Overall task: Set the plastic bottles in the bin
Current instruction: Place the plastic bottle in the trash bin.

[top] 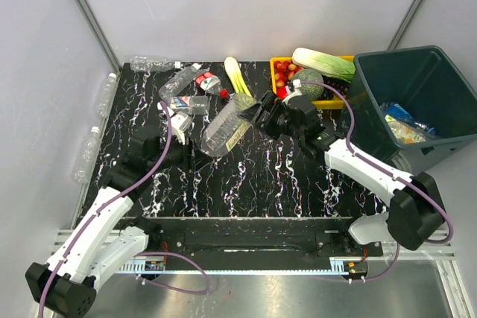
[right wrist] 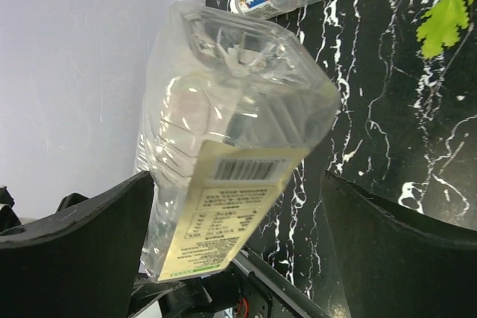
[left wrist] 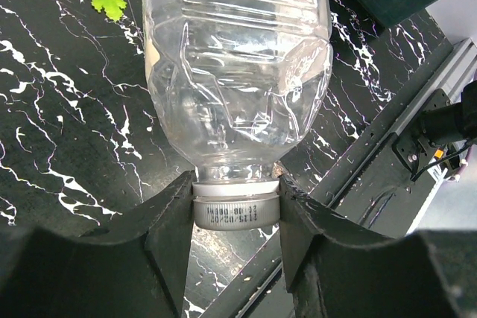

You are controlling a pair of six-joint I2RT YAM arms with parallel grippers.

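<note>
Plastic bottle (top: pixel 227 126), big and clear, held mid-frame over the bench (top: pixel 283 184) — left claw (left wrist: pixel 236 214) pinches its cap, right claw (right wrist: pixel 235 184) spread wide round its base — likely a handover toward the bin (top: pixel 370 83) at upper right.

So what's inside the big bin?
A few plastic packets lie at the bottom of the bin. Its near wall hides part of the floor, so more could be there.
</note>
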